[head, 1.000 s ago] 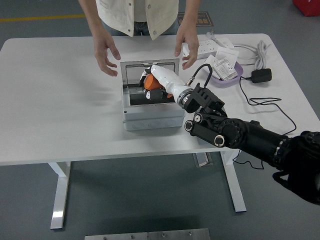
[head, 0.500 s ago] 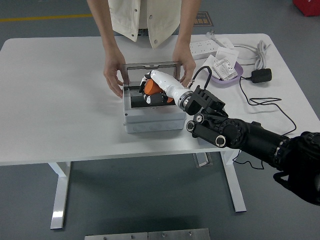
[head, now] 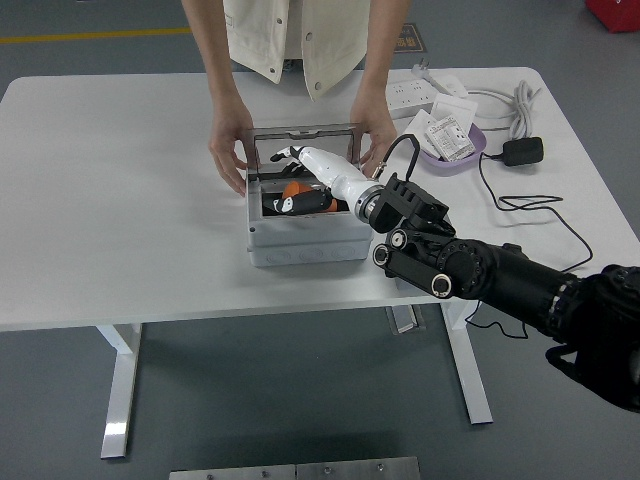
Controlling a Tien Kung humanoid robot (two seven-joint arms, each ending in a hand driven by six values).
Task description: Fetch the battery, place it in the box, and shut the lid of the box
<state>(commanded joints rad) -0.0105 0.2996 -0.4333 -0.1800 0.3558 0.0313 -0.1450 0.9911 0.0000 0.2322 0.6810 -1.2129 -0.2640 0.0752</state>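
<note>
The battery (head: 297, 196), an orange piece with dark parts, lies inside the open cavity of the grey box (head: 305, 243), low against the dark floor of it. Its long axis seems to run about left to right across the box, but the hand covers part of it, so I cannot be sure.

The right hand (head: 305, 178), white with thin fingers, is over the cavity and directly above the battery. Its fingers look spread and relaxed, not closed on the battery, though whether the lowest fingertips touch it I cannot tell. The black right arm comes from the lower right corner. The left arm is not in view.

The lid (head: 304, 142) stands up at the far edge of the box, just behind the hand. A person's two hands (head: 228, 152) hold the lid's side edges.

In my judgement the placing is nearly done. The hand must leave upward and toward the robot, since the lid will fold down through the place where it is.
</note>
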